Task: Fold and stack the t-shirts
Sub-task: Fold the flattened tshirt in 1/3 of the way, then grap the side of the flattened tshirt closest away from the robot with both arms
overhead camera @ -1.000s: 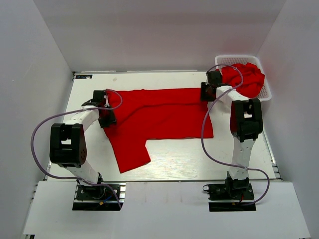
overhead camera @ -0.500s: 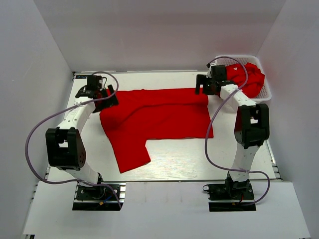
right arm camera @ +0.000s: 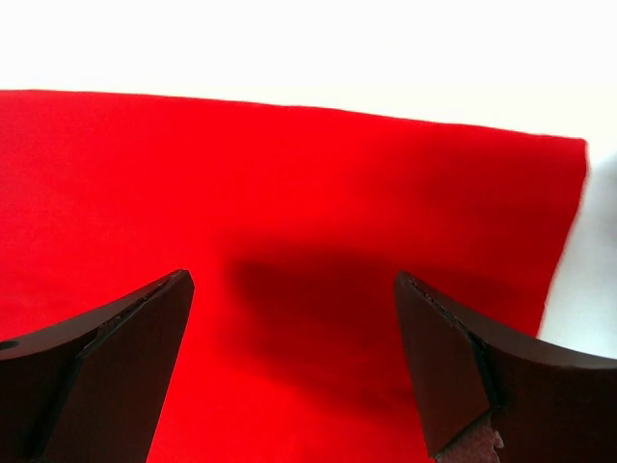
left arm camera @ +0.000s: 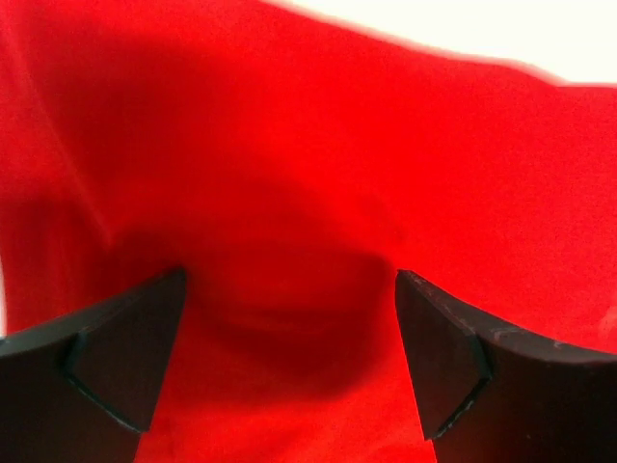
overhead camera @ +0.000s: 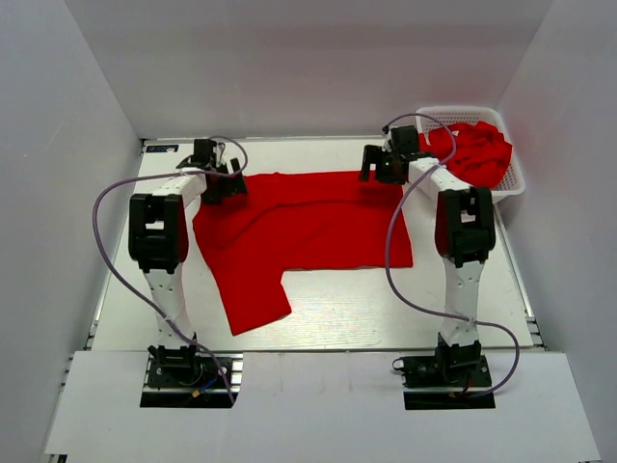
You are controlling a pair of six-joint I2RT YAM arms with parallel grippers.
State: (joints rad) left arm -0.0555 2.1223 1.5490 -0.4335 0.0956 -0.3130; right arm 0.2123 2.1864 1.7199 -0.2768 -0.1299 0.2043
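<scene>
Red shirt (overhead camera: 308, 227) lay spread on the white bench (overhead camera: 386, 309), one sleeve trailing toward the arms, laid out ready for folding, I'd say. Over its far corners the left pincer (overhead camera: 220, 178) and right pincer (overhead camera: 378, 166) stood released, gripping nothing. Beyond, more shirts (overhead camera: 477, 154) waited heaped in the basket (overhead camera: 518, 181).

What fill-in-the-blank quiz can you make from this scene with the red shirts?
The t-shirt spread on the table is coloured ____.
The left gripper and the right gripper both hover over it with jaws ____.
The white basket of crumpled shirts stands at the table's far ____ corner.
Missing words: red; open; right.
</scene>
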